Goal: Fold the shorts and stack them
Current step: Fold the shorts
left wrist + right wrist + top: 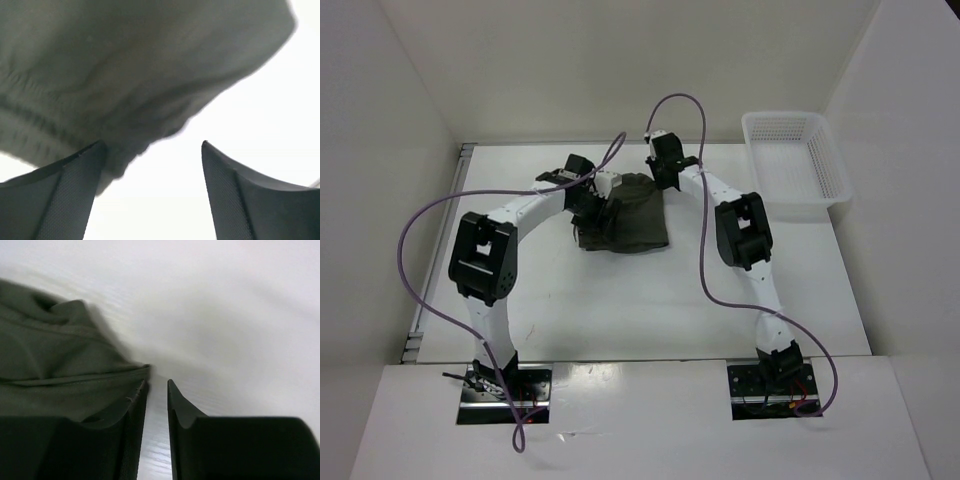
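The shorts lie in a dark, rumpled bundle on the desk, toward its far side and between my two arms; they look partly gathered rather than flat, so I judge I am in the folding step, with stacking not yet begun.

My left tool stands wide, with nothing between its fingers; the left wrist camera shows the gathered waistband and a loose hem just ahead of it, the cloth's edge reaching the tip of one finger while bare desk lies under the gap.

My right tool is narrow, a thin slit with only bare desk showing through it; no cloth sits in the slit, though the shorts press up against the outer side of one finger; it works at the far right corner of the bundle.

The next move, as I judge it, is to draw each tool away from the cloth; the left has to go up and back from the hem, and the right has to widen before it can take any cloth; the fabric is soft and bunches easily, so a shallow pinch may slip.

The white basket stands well apart at the far right.
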`<state>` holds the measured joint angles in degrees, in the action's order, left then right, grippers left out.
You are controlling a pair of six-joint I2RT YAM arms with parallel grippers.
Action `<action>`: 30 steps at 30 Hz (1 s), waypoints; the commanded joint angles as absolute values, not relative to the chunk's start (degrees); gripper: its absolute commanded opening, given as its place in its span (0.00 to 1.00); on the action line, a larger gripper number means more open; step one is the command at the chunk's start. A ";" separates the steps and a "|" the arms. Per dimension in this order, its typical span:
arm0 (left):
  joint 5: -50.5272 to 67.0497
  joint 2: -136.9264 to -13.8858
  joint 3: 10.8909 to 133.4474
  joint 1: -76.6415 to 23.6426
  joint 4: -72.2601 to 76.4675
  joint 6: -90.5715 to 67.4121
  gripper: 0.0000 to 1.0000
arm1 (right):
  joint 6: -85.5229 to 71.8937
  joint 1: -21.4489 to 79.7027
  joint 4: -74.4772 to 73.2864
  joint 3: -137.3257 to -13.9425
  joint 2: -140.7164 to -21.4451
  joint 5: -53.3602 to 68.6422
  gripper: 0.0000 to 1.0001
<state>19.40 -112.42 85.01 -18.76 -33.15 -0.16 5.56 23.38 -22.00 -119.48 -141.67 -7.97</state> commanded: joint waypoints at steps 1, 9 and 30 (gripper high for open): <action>22.30 -104.52 90.33 -16.89 -37.08 0.00 0.85 | 5.27 23.64 -15.30 -120.60 -132.38 -22.89 0.29; 21.29 -93.26 94.68 -3.71 -36.04 0.00 0.99 | 15.53 23.64 -13.28 -102.95 -109.54 -24.96 0.42; 6.24 -65.65 58.45 18.19 -20.65 0.00 0.99 | 23.65 11.70 -12.21 -50.10 -55.03 -20.30 0.55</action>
<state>7.20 -67.18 58.57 18.17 -24.05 -0.21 24.73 12.64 -12.91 -51.18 -58.39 -22.39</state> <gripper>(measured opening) 0.993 0.547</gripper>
